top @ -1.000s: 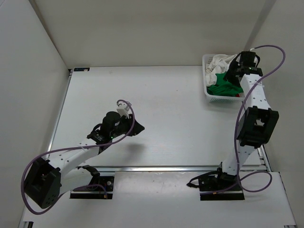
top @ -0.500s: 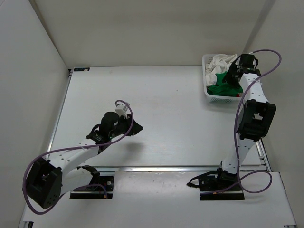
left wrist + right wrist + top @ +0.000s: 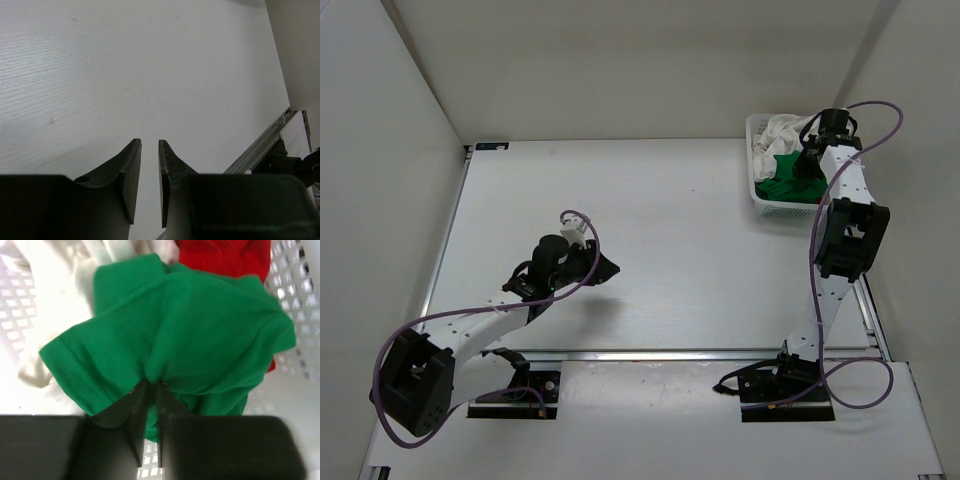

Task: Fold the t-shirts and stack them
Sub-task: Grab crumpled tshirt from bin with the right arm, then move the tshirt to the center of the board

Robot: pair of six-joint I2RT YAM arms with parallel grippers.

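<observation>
A: Where are the shirts sitting right now?

B: All three are lying crumpled inside the basket. The green shirt is lying on top, filling the near half of the basket. The white shirt is piling up in the far half, its cloth resting against the mesh wall there. The red shirt is poking out from beneath the green one, close against one mesh wall (only a small part of it is showing).

A: And what is the right hand doing?

B: It is reaching down into the basket, and its fingers are pinching together on a raised fold of the green shirt, not far from a hemmed sleeve edge. The cloth is bunching into creases where the tips are meeting it.

A: What about the left hand?

B: It is hovering over the surface well apart from the basket, off to the basket's near left. Its fingers are standing slightly apart, with a narrow gap showing between them, and they are gripping nothing.
</observation>
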